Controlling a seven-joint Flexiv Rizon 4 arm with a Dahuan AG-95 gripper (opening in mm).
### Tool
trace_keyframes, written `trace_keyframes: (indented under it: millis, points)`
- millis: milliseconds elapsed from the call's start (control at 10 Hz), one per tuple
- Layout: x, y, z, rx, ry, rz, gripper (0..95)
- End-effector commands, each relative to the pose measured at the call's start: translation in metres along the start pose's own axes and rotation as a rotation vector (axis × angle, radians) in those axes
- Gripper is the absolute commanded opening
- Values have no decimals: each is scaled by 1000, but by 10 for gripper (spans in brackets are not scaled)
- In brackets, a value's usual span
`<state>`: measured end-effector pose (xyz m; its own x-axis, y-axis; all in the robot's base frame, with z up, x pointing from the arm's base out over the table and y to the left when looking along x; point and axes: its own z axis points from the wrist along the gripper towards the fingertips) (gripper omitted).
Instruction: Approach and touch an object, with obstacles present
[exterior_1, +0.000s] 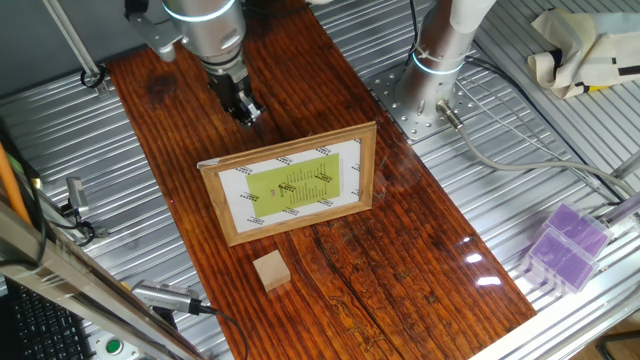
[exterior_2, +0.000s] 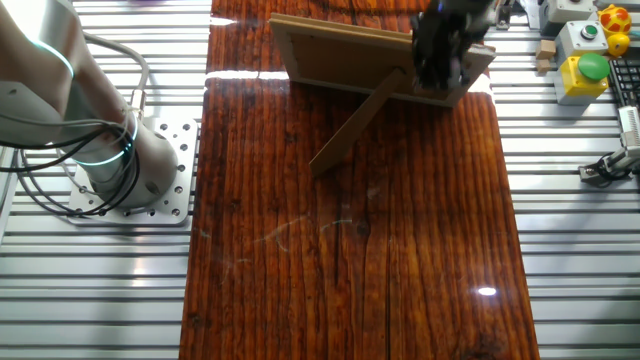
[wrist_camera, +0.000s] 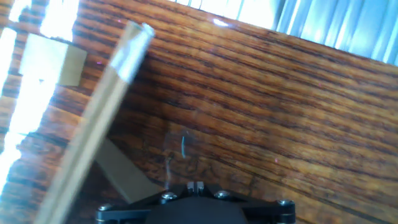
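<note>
Gripper (exterior_1: 245, 110) hovers behind picture frame (exterior_1: 290, 184), above board; fingers look together in 1 fixed view, blurred in other, so cannot tell for sure.

Wooden cube (exterior_1: 271, 271) sits on wooden board (exterior_1: 400, 250) in front of frame, just beside its lower edge, apart from it.

Frame stands upright on rear strut (exterior_2: 358, 125), directly between gripper and cube; likely must go over or around.

Purple ridged box (exterior_1: 565, 245) well apart on metal table (exterior_1: 520, 150). Arm base (exterior_1: 440, 60) beside board.
</note>
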<state>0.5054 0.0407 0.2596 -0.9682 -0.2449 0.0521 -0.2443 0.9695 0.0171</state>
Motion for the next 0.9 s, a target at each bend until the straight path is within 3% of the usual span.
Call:
trace_keyframes:
  millis: [100,500,700,900]
  points:
    - [-6,7,-3,1,8,29,0]
    - [-7,9,-3,4,23,19,0]
    - [-7,9,-3,29,30,-23,0]
    - [-7,9,-3,17,27,-73,0]
